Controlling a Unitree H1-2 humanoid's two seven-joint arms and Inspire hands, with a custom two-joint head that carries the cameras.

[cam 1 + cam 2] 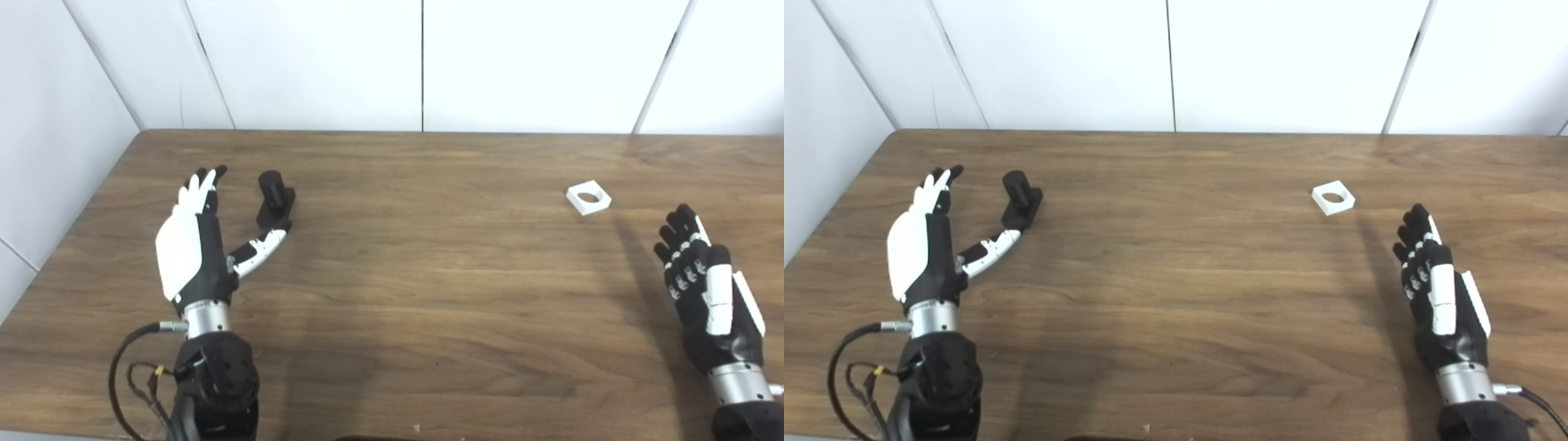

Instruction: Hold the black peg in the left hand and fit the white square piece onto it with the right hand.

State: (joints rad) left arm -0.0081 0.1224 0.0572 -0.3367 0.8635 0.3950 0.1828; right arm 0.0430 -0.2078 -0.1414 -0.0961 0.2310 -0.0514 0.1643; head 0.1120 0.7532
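Upright on the table (pixel 429 275), the black peg (pixel 274 196) stands beside the spread, empty left hand (pixel 196 245); the empty right hand (pixel 710 288), fingers apart, lies near the white square piece (pixel 588 198).

Looked like a lab test bench, bare wood-grain table (pixel 429 294), plain white wall panels (pixel 318 61) behind, exposed cabling (pixel 131 367) at a robot arm

No legible text, label, brand, number or sign anywhere; surfaces in both views unmarked
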